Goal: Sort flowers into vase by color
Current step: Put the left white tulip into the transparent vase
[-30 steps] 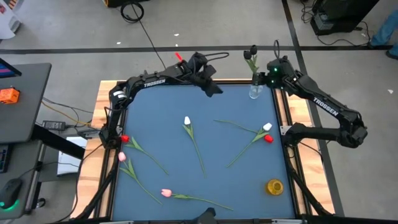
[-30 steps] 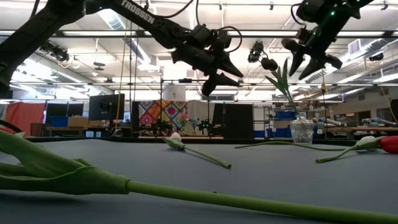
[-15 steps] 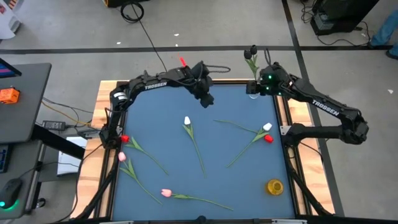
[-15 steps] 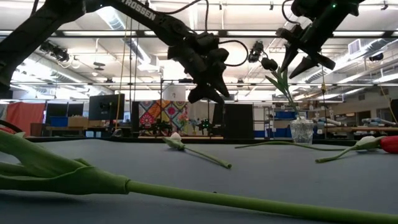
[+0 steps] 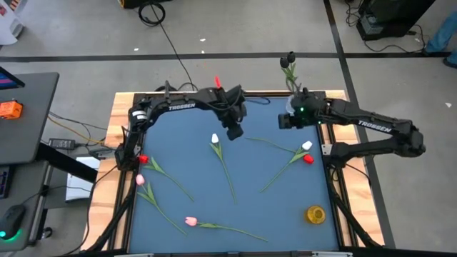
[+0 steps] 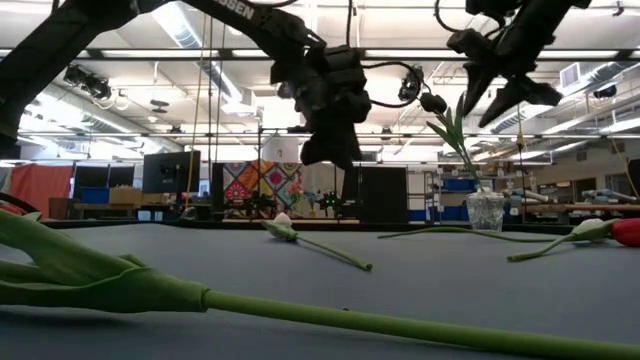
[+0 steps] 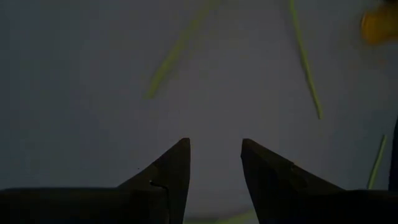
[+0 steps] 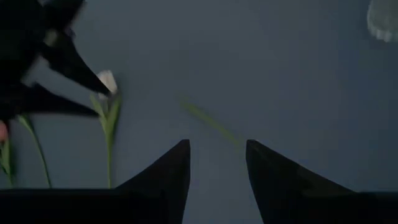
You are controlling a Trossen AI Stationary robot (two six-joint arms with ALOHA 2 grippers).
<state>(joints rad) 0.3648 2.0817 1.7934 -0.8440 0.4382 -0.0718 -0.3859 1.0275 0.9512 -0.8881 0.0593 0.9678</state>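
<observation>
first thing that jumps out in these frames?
Tulips strewn across the blue table: a white one mid-table, a white-and-red pair on the right, red and pink ones along the left edge and front. Both arms hang over the far half, jaws open and empty, the left gripper right beside the white tulip's head, the right gripper nearby. A black tulip already stands in the glass vase at the far right corner.

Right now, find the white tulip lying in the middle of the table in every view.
High view: white tulip just under the left hand.
Low view: centre, lying on the mat.
Left wrist view: head not in it.
Right wrist view: beside the left hand's fingertips.
Shared landmark: the left hand.
</observation>
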